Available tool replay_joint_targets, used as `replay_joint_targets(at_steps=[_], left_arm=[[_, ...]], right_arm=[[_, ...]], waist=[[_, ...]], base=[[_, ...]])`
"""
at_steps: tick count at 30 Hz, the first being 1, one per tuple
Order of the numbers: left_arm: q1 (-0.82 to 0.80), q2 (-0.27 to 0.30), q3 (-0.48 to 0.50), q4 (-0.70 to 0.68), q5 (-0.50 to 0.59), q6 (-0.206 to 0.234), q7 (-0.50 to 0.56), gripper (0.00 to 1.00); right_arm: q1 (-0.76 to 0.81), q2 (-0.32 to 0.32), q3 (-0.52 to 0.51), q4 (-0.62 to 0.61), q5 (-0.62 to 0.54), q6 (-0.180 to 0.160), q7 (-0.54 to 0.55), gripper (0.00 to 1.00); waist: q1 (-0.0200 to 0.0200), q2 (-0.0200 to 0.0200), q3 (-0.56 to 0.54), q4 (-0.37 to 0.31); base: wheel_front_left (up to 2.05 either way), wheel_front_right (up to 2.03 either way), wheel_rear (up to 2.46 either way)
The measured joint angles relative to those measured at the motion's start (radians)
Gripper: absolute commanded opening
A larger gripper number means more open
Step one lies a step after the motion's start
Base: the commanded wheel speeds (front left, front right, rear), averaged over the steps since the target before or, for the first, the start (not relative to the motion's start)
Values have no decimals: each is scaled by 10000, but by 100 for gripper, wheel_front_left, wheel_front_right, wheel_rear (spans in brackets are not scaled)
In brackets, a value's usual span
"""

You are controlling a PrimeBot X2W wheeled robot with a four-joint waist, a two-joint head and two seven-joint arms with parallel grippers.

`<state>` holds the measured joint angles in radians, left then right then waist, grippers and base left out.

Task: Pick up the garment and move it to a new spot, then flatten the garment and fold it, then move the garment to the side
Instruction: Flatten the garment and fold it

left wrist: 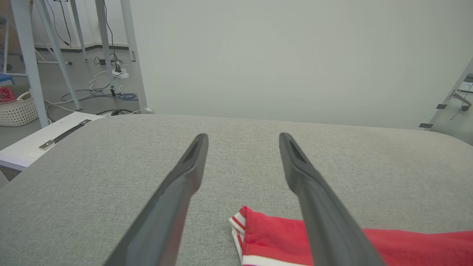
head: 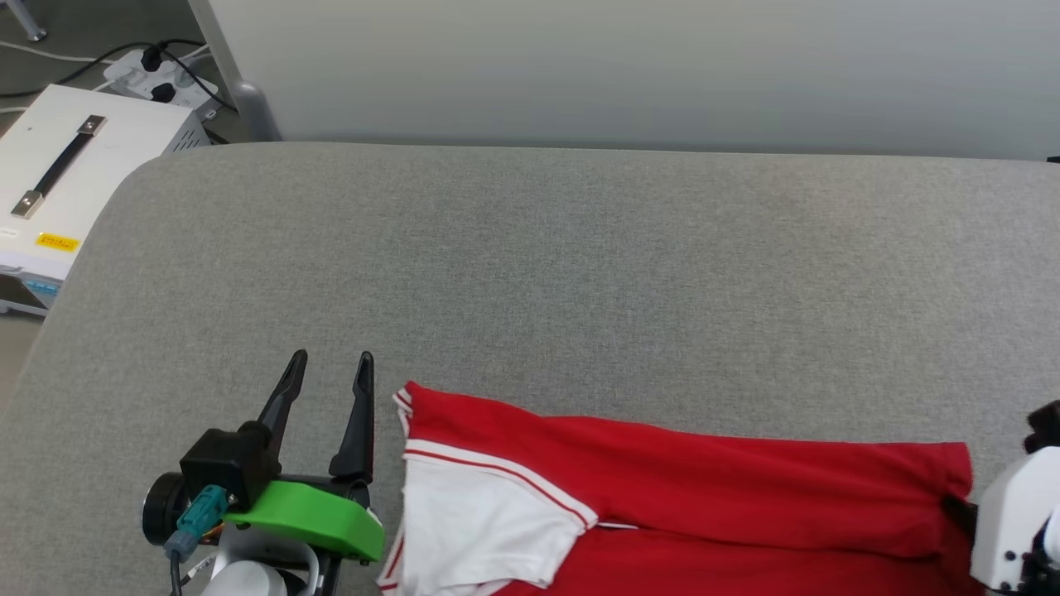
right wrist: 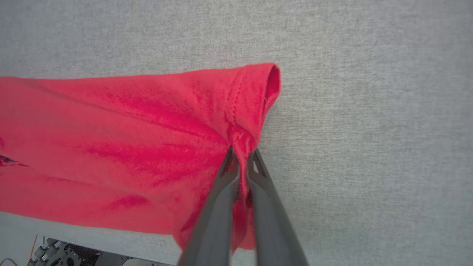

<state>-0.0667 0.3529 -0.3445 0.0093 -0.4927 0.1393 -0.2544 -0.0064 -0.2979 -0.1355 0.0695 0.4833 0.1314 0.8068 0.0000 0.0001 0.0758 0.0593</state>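
Note:
The garment [head: 704, 488] is a red jersey with a white sleeve and striped trim, lying along the near edge of the grey padded table [head: 530, 273]. In the right wrist view my right gripper [right wrist: 242, 153] is shut on a pinched fold of the garment [right wrist: 129, 147] near its hemmed corner. Its pale wrist shows in the head view at the lower right, at the cloth's right end. My left gripper [head: 329, 372] stands open just left of the garment's collar corner, with nothing between its fingers. The left wrist view has that red corner [left wrist: 266, 236] between and below the left gripper [left wrist: 242, 142] fingers.
A white case [head: 74, 182] with a black handle sits off the table's left side, with a power strip [head: 157, 74] and cables on the floor behind it. A pale wall [head: 629, 66] runs behind the table. A white basket [left wrist: 16, 111] stands far left.

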Motion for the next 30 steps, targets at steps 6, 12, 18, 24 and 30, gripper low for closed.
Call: replay_joint_targets(at_steps=[6,12,18,24,30], left_arm=[[190,23,-82,-194,4,73,15,100],[299,38,-159,-238,4,151,92,100],[375,12,-314,-259,2,159,178,100],[396,-6,-383,-295,0,161,222,100],[347,8,-445,-343,2,148,282,100]], right_arm=[[50,-443,-1490,-151,-67,0,479,0],[42,138,-2656,-278,591,-4,1664,0],[-25,2157,-3417,-633,2431,-2,3762,0],[-346,2412,-3471,-146,5708,-2,4677,0],[-337,2462,-1220,211,7837,-2,3591,0]], waist=[[0,0,-155,-132],[0,0,-290,-188],[0,0,-426,-120],[0,0,-471,155],[0,0,-419,549]], base=[[0,0,0],[0,0,0],[0,0,0],[0,0,0],[0,0,0]])
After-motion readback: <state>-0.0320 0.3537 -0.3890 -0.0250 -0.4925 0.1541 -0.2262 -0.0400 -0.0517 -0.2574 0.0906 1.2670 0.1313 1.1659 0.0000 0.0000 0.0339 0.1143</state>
